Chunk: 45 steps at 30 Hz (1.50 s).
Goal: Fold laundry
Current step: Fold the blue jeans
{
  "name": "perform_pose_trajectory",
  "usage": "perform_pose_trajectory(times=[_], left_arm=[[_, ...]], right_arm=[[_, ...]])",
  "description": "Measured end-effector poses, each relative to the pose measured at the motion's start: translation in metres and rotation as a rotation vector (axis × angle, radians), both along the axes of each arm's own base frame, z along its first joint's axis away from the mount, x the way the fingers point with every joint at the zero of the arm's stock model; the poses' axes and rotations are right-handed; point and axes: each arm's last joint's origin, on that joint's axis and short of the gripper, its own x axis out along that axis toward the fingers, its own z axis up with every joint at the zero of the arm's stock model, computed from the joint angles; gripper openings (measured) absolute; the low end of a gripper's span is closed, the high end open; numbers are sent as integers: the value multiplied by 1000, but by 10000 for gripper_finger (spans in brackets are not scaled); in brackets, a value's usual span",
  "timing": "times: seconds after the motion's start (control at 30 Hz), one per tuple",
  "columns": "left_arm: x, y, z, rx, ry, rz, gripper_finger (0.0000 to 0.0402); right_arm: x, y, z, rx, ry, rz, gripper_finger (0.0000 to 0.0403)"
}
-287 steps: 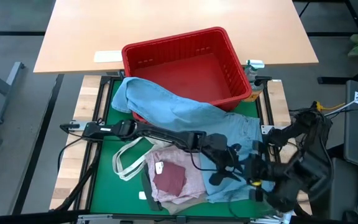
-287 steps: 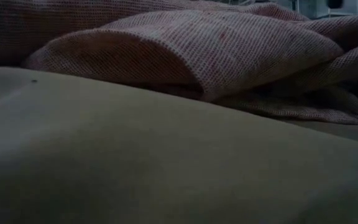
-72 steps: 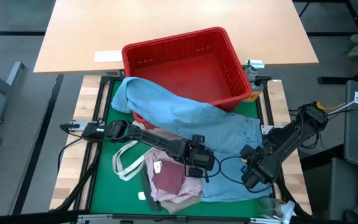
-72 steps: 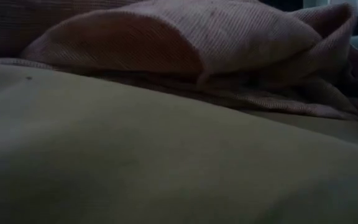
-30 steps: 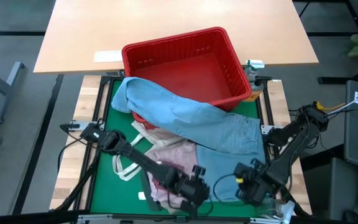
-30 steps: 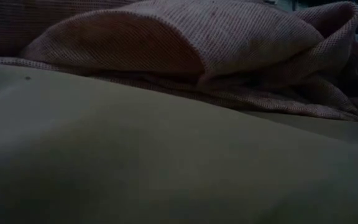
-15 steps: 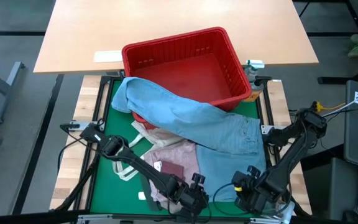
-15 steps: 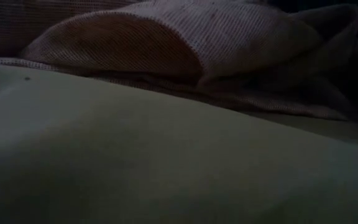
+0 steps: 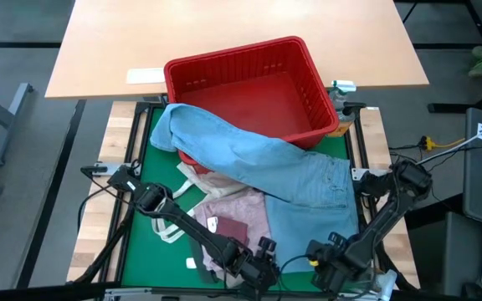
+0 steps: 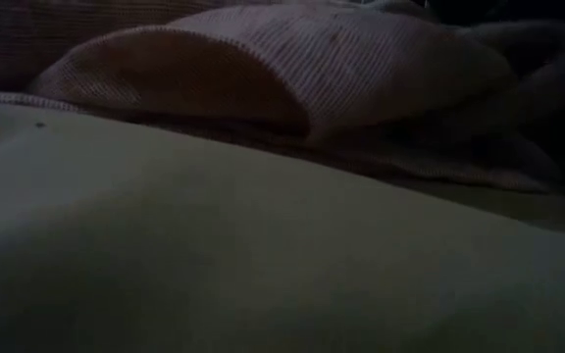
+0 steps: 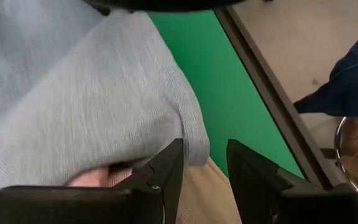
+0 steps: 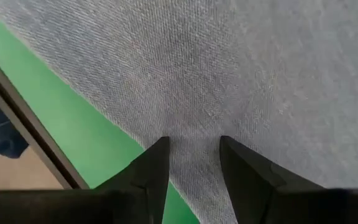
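Denim jeans [image 9: 270, 167] run from upper left to lower right of the high view, top end draped over the front edge of the red basket [image 9: 245, 88], hem at the bottom edge of the green mat [image 9: 141, 242]. Both hands are at that hem: left hand [image 9: 258, 269] at bottom centre, fingers apart, hem corner just ahead of them; right hand [image 9: 325, 269] beside it, fingers apart over the denim, nothing pinched. Pink top [image 9: 237, 213] and beige trousers [image 10: 263, 275] lie under and beside the hem.

Risks, my read: left hand closes and grabs pink fabric along with the hem; pulling could drag the basket. No readable writing anywhere.
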Motion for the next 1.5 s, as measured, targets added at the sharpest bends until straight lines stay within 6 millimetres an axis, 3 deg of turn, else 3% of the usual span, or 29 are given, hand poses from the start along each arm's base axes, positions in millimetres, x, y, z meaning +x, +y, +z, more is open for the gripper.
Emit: perform_pose_trajectory(times=[0.33, 0.43, 0.7, 0.93, 1.13, 1.4, 1.5], left_arm=[[-5, -2, 0, 35, 10, -20, 117], [-8, -2, 16, 59, -7, -20, 117], [-29, 13, 85, 118, 36, -14, 117], [-57, 56, 143, 175, 97, 64, 117], [-94, 107, 184, 235, 183, 294, 117], [-136, 159, 227, 237, 156, 465, 118], [-161, 182, 240, 203, 138, 526, 118]], right_arm=[[-1, 1, 6, 47, 20, 35, 143], [2, 5, 18, 79, -14, 49, 143], [11, 13, 44, 75, -142, 104, 143], [13, 14, 49, 61, -184, 108, 143], [14, 14, 49, 43, -211, 101, 143], [27, 4, 50, -50, -319, 67, 143], [36, -2, 51, -108, -376, 95, 143]])
